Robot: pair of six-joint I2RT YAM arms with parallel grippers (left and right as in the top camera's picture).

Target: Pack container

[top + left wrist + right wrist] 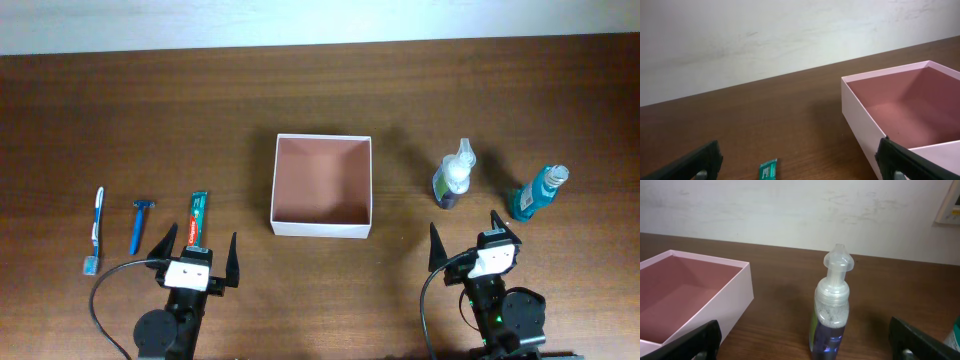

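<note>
On table point(100, 120), one container point(322, 186), two bottles point(452, 178), one toothbrush point(96, 228), razor point(138, 226), toothpaste tube point(197, 221), both arms' jaws spread.

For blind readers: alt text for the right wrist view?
A clear pump bottle of purple liquid stands upright on the wooden table, right of the open container. The open right pincer frames the bottom corners.

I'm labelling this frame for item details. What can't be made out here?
Toothpaste tube: left wrist view, cut by bottom edge; overhead print too small.
Blue bottle: right wrist view, right edge leaves a sliver.
Purple bottle base: right wrist view, cut by bottom edge.
Toothbrush, razor: overhead only, too small for detail.
</note>
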